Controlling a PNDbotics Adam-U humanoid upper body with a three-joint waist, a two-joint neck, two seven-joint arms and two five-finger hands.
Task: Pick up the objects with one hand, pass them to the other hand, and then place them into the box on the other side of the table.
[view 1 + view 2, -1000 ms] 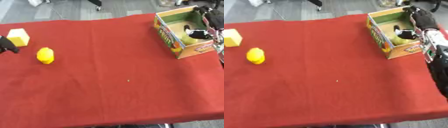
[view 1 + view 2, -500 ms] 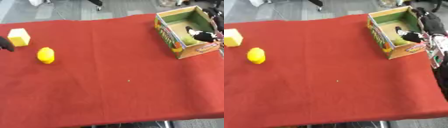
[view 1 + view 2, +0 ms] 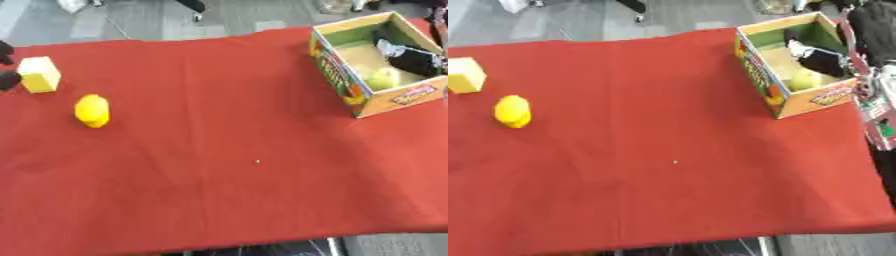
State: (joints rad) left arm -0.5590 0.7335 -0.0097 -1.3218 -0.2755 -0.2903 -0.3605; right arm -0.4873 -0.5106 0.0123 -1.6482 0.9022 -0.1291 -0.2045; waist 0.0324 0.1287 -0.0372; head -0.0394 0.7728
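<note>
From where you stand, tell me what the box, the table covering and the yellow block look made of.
The box looks like printed cardboard: thin flat walls, colourful print outside. The table covering seems matte red cloth, with soft folds and no shine. The yellow block could be foam or painted wood: pale, dull, sharp-edged; I cannot tell which.

Right robot hand (image 3: 822,59) now higher, near box (image 3: 386,102); left robot hand (image 3: 7,80) closer to yellow block (image 3: 39,74).
</note>
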